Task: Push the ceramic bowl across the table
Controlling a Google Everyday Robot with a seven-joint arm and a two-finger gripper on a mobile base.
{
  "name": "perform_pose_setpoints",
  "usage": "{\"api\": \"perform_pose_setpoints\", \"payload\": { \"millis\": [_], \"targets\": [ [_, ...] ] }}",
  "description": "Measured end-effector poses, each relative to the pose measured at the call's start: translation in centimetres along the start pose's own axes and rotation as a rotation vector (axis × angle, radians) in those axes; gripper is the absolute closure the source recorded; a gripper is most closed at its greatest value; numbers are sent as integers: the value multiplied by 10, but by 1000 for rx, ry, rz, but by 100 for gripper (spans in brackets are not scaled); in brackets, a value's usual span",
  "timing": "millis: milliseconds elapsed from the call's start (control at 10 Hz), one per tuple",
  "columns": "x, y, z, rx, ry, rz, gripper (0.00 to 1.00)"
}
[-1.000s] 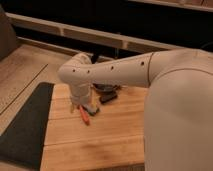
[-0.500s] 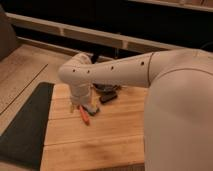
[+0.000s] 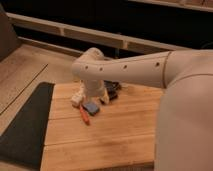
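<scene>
- Swung a little toward the right edge of the table since the earlier frames: white arm, elbow included. No shift noted in the table, dark mat, blue block or orange thing.
- Gripper well above the table near the far-left corner, tucked beneath the elbow and mostly hidden by it. Fingers part open.
- Ceramic bowl read as the dark shape close to the far edge, just on the right-edge side of the wrist and partly covered by the arm. Touching the gripper or merely beside it: cannot tell.
- Blue block and orange thing just toward the near edge from the gripper, apart from the bowl. Mat off the left edge.
- Judged: sideways swing carries the wrist toward the bowl, so likely the approach before the push. With the bowl near the far edge, nearly all of the travel remains.
- Next move, as a judgement: lowering, then a low, steady sweep toward the right edge, keeping the blue block and orange thing out of the path. Risk of the bowl slipping round the wrist and out of line.
</scene>
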Motion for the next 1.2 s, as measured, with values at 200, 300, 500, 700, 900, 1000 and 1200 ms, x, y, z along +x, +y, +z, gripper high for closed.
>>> {"api": "perform_pose_setpoints", "payload": {
  "millis": [200,300,500,700,900,1000,1200],
  "targets": [
    [-24,-37,-15,17,-70,25,35],
    [-24,-34,-15,15,-70,20,35],
    [-23,-32,-15,11,-70,16,35],
    [-14,-33,-12,35,-61,-6,35],
    [-13,-47,6,71,-35,2,35],
    [-20,-56,16,77,-30,7,35],
    [-44,-77,44,71,-24,11,35]
  ]
}}
